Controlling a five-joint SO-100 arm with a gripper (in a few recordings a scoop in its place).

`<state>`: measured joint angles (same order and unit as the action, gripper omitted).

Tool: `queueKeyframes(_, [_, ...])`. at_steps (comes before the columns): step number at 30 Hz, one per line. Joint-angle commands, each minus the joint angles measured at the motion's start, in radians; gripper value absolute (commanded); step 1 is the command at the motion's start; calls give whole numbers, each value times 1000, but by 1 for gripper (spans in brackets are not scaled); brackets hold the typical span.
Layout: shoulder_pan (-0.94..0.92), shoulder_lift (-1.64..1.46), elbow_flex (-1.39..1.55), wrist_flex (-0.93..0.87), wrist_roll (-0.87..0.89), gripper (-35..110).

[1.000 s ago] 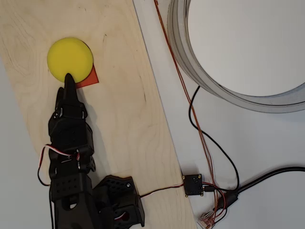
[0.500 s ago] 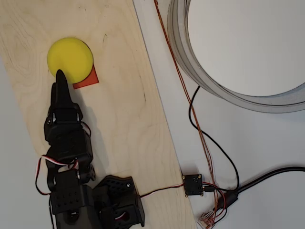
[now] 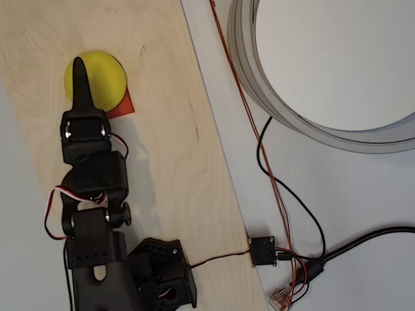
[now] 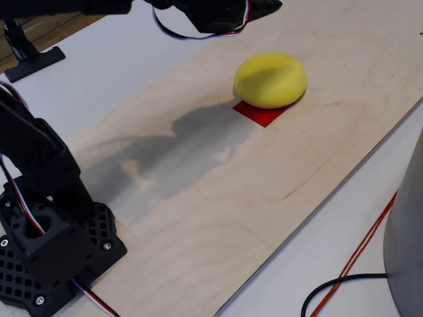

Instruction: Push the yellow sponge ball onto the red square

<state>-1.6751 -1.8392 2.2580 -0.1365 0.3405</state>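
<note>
Overhead view: the yellow sponge ball point(image 3: 104, 76) rests on the pale wooden board point(image 3: 162, 142), covering most of the red square point(image 3: 123, 105), of which one corner shows at the ball's lower right. The black gripper point(image 3: 79, 71) now reaches over the left part of the ball, its tip near the ball's upper edge. Half a second ago the tip lay at the ball's lower left rim, and a second ago at its lower edge (the arm has swung leftward and extended). The ball sits at nearly the same place as before. The fingers appear as one narrow point, though part open with nothing between them.

Fixed view: the ball point(image 4: 271, 80) sits on the far edge of the red square point(image 4: 263, 113), the near part of which lies bare. The gripper point(image 4: 268, 6) hangs above the board, behind the ball, and casts a shadow on the wood.

To the right of the board, cables point(image 3: 285, 201) run beside a large white ring point(image 3: 259, 78).
</note>
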Motion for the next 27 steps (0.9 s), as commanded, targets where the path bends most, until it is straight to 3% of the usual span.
queueKeyframes(1, [-26, 71, -95, -15, 14, 20])
queueKeyframes(27, [83, 566, -462, -12, 118, 21])
